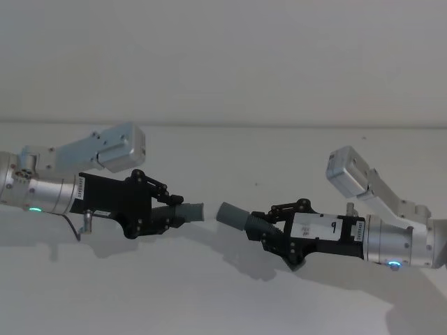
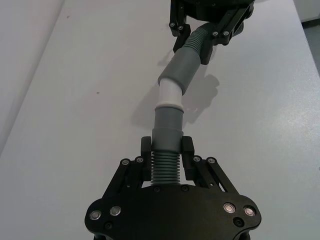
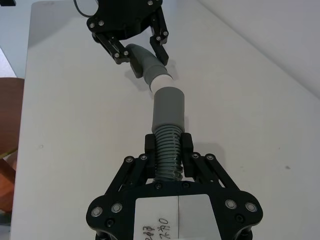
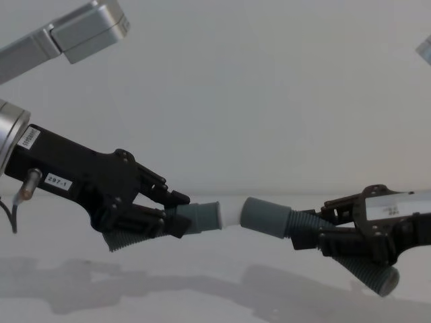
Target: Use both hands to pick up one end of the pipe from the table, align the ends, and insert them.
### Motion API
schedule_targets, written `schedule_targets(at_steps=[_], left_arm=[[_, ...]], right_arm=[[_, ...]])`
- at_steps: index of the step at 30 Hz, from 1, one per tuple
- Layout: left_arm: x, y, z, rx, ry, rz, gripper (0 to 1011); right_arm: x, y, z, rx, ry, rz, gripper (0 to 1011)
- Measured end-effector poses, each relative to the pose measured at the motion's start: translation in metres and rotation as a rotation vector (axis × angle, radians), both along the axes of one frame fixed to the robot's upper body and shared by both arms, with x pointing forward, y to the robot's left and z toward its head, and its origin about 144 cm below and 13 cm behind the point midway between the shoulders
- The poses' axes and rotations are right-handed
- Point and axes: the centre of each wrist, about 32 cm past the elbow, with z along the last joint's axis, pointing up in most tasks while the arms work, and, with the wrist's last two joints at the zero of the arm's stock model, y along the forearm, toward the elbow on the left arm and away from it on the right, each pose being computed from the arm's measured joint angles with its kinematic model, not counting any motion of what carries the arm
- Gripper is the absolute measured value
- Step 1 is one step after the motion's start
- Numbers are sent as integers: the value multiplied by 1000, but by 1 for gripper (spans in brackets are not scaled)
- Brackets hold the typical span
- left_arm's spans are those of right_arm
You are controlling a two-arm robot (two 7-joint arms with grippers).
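Both grippers hold their pipe pieces in the air above the white table. My left gripper is shut on the rear end of the grey cuff that carries the narrow white tip. My right gripper is shut on the corrugated part of the other piece, just behind its wider grey cuff. The two ends face each other, roughly in line, with the white tip at the mouth of the wide cuff. Whether the tip has entered the cuff I cannot tell.
A plain wall rises behind the table. A brown wooden object stands beyond the table's edge in the right wrist view. Bare tabletop lies below and around both grippers.
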Motion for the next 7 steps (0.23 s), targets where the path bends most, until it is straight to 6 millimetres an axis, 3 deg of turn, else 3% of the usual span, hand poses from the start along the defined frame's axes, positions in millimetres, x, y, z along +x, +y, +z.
schedule_targets(at_steps=[7], left_arm=[[0,0,0,1,-1,1,342]], right_arm=[[0,0,0,-1,1,5,284]])
